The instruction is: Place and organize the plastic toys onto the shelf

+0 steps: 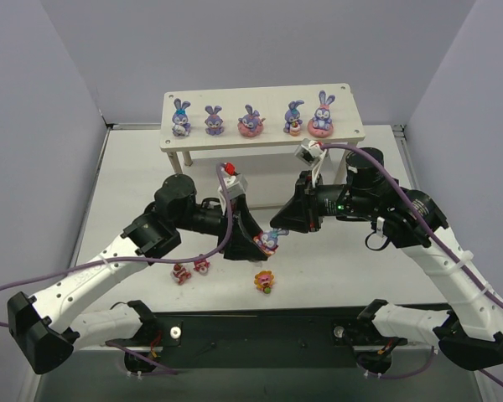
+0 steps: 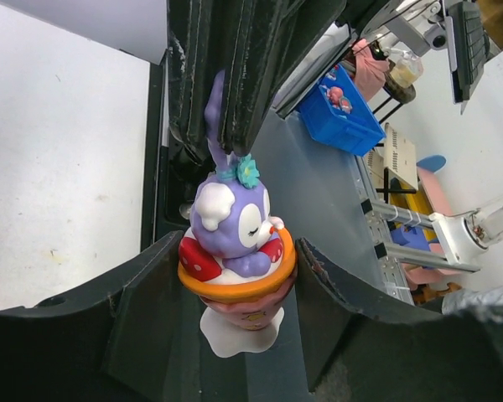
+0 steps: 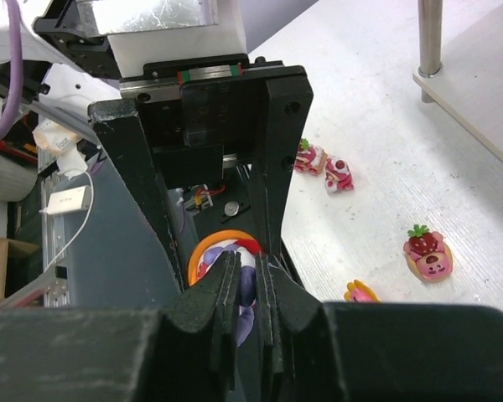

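A purple bunny in an orange-rimmed pink cup (image 1: 271,240) hangs above the table's middle, held between both grippers. In the left wrist view my left gripper (image 2: 239,272) is shut on the cup's orange rim (image 2: 235,276). My right gripper (image 3: 247,285) is shut on the bunny's long ear (image 3: 249,289), and its black fingers (image 2: 235,75) come down from above. The pale wooden shelf (image 1: 260,99) stands at the back with several bunnies (image 1: 251,122) in a row on its top board. Small red and pink cake pieces (image 1: 190,269) and an orange one (image 1: 265,280) lie on the table near the front.
The shelf's leg (image 3: 430,33) and lower board (image 3: 478,92) show in the right wrist view, past the loose cake pieces (image 3: 323,166) and a strawberry piece (image 3: 427,254). Grey walls close in the table left and right. The arm bases sit along the near edge.
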